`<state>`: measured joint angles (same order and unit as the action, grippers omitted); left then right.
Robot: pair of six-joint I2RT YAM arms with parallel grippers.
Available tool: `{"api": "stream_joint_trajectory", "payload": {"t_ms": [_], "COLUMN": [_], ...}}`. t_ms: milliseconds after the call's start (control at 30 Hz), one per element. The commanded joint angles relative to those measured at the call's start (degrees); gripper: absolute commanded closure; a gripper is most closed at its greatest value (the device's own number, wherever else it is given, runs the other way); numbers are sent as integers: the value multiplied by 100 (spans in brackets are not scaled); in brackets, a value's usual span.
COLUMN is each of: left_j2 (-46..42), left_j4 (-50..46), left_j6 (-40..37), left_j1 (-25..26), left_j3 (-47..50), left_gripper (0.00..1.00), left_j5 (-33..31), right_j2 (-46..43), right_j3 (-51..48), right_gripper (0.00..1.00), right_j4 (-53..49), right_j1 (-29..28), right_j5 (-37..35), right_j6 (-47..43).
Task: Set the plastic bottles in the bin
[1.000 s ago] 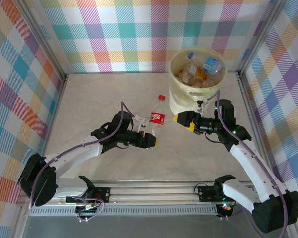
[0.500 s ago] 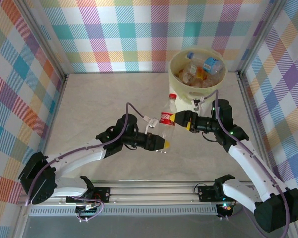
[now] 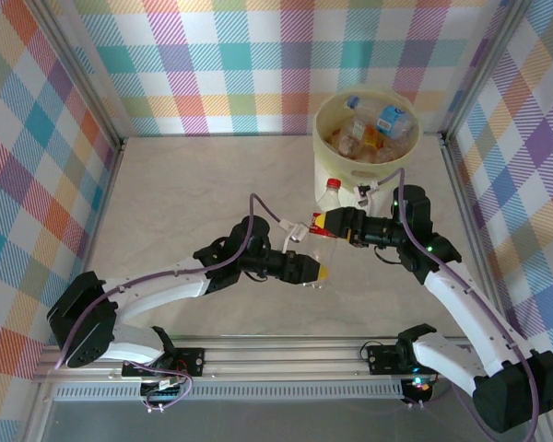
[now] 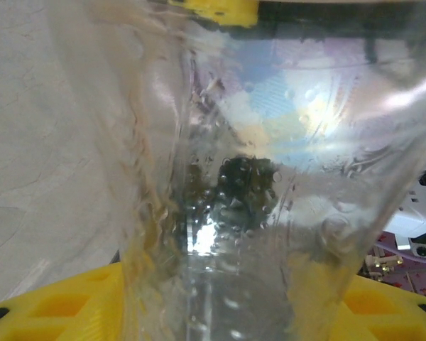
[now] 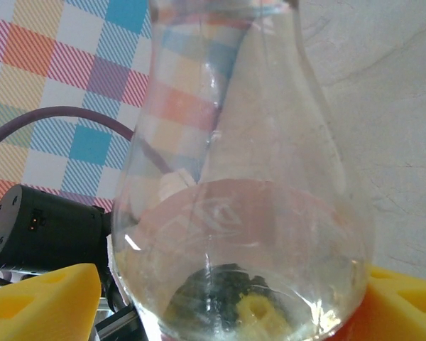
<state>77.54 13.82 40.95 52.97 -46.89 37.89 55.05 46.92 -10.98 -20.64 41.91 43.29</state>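
- The pale counter (image 3: 184, 203) is enclosed by checked walls (image 3: 258, 55); the left arm (image 3: 166, 281) stretches across it from the near left corner toward the middle, with a purple cable (image 3: 258, 204) looped above its wrist
- The left hand (image 3: 315, 270) is clamped on the lower part of a clear plastic bottle (image 3: 319, 249); in the left wrist view its yellow fingers (image 4: 57, 309) sit at both bottom corners with the bottle's wet, see-through wall pressed between them
- The bottle is near the middle of the counter, between the two hands; it carries a red label (image 3: 315, 227) and a red cap (image 3: 333, 184); its cap end points away toward the bin and its base lies nearer the arm bases; the cap sits just beside the bin's near wall and outside it
- The right hand (image 3: 326, 221) meets the bottle at its label, above the left hand's hold; in the right wrist view a yellow finger (image 5: 42, 298) shows on each side of the bottle's rounded shoulder; whether they press on it I cannot tell
- The bin (image 3: 336, 166), round and pale yellow, stands at the far right of the counter; several clear bottles (image 3: 369, 133) lie piled inside, one with a blue label (image 3: 390, 118)
- The right arm (image 3: 461, 304) rises from the near right and bends back toward the bottle
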Motion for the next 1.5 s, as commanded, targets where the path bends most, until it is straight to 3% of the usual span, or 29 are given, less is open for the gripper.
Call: {"api": "stream_joint_trajectory", "payload": {"t_ms": [0, 467, 533, 633, 733, 1067, 1467], "left_j2": [77, 67, 45, -35, -238, -1393, -2068], "left_j4": [213, 18, -41, -240, -744, -3145, -4663], "left_j6": [38, -3, -25, -115, -443, -2450, -4087], "left_j1": [99, 143, 143, 143, 145, 143, 148], "left_j3": [-171, -241, -265, -316, -446, -1164, -1654], "left_gripper": [52, 49, 42, 17, 0, 0, 0], "left_j5": [-21, 2, -65, -198, -420, -1756, -3352], "right_j2": [-81, -158, -191, -252, -343, -607, 7], "right_j3": [-65, -66, -44, 8, 91, 669, 3065], "right_gripper": [19, 40, 41, 41, 42, 41, 42], "right_j4": [106, -33, -113, -289, -515, -1570, -3498], "right_j1": [-45, -45, -45, -45, -45, -37, -35], "right_j5": [121, 2, -31, -152, -330, -999, -3148], "right_j6": [-13, -83, -118, -208, -313, -909, -2127]}}
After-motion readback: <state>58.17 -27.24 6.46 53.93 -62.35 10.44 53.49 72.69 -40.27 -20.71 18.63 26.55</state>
